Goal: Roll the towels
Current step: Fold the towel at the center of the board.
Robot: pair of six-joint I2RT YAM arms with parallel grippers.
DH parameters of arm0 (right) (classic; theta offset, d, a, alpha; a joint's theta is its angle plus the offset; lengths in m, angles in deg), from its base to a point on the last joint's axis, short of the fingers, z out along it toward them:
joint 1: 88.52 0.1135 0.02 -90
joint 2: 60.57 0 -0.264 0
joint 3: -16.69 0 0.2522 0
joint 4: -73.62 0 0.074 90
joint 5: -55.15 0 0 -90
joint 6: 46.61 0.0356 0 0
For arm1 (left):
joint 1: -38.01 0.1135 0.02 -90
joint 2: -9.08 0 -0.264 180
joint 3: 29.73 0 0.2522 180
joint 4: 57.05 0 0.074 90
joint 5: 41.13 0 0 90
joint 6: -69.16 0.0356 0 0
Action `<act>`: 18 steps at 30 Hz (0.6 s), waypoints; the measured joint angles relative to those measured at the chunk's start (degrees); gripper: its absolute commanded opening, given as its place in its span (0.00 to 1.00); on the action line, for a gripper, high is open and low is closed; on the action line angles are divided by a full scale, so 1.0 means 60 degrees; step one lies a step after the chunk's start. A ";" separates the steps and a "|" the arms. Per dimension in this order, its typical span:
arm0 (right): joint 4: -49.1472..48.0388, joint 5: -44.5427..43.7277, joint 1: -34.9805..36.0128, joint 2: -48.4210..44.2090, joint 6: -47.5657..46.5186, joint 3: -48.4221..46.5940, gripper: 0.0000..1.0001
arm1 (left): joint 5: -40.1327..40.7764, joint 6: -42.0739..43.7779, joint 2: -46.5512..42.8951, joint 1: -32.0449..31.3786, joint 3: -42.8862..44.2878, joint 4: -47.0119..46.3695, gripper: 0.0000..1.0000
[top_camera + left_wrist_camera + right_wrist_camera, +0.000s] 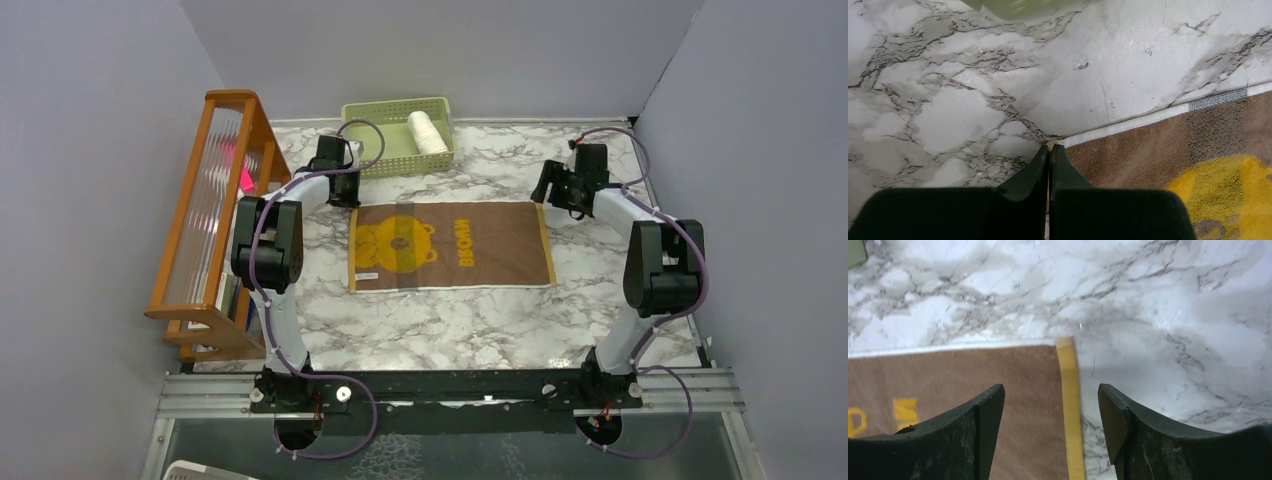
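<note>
Mustard-yellow and brown cloth towel (450, 245) lies flat and unrolled mid-table on the white marble-pattern tabletop (450, 325), long side running left-right. Print on it: a yellow bear face (398, 243) on the left half, and sideways yellow block letters (465, 246) near the middle that look like "BROWN". Small white label (366, 276) at its near-left corner, text too small to read.

Cream-white towel (427, 132) is a rolled cylinder inside the pale green perforated plastic basket (372, 110) at the far edge of the table.

Left gripper (1049, 149): fingers pressed together with no gap, tips right at the far-left corner of the brown towel (1148, 150), by its white hem (1128, 125). Can't tell if any cloth is pinched.

Right gripper (1050, 390): fingers spread wide with nothing between the pads, over the far-right corner of the towel (973, 380). Its yellow edge strip (1068, 390) runs between the two fingers. The wrist view cuts off all but bits of the yellow letters at the left edge, so they are unreadable there.

Orange-brown wooden rack with ribbed clear panels (215, 210) stands along the left side of the table.
</note>
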 measured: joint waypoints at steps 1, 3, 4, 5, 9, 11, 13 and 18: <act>0.0004 -0.0142 0.0000 0.0157 -0.0124 -0.0200 0.65 | 0.0015 0.0022 -0.0029 0.0004 -0.0015 0.0040 0.00; 0.0026 -0.0455 0.0007 0.0444 -0.0379 -0.0576 0.65 | 0.0018 0.0055 -0.0033 0.0004 -0.0018 0.0102 0.00; 0.0047 -0.0597 0.0007 0.0568 -0.0528 -0.0718 0.65 | 0.0018 0.0058 -0.0033 0.0004 -0.0018 0.0124 0.00; 0.0087 -0.0732 0.0007 0.0688 -0.0667 -0.0863 0.65 | 0.0015 0.0062 -0.0033 0.0004 -0.0018 0.0142 0.00; 0.0390 -0.1166 0.0007 0.1202 -0.1275 -0.1450 0.59 | 0.0015 0.0080 -0.0033 0.0004 -0.0018 0.0164 0.00; 0.0459 -0.1209 0.0011 0.1461 -0.1545 -0.1654 0.58 | 0.0015 0.0084 -0.0033 0.0004 -0.0018 0.0168 0.00; 0.0503 -0.1202 0.0029 0.1632 -0.1749 -0.1698 0.57 | 0.0015 0.0084 -0.0033 0.0004 -0.0018 0.0168 0.00; 0.0736 -0.1096 0.0153 0.1865 -0.2124 -0.1708 0.57 | 0.0018 0.0084 -0.0033 0.0018 -0.0018 0.0168 0.00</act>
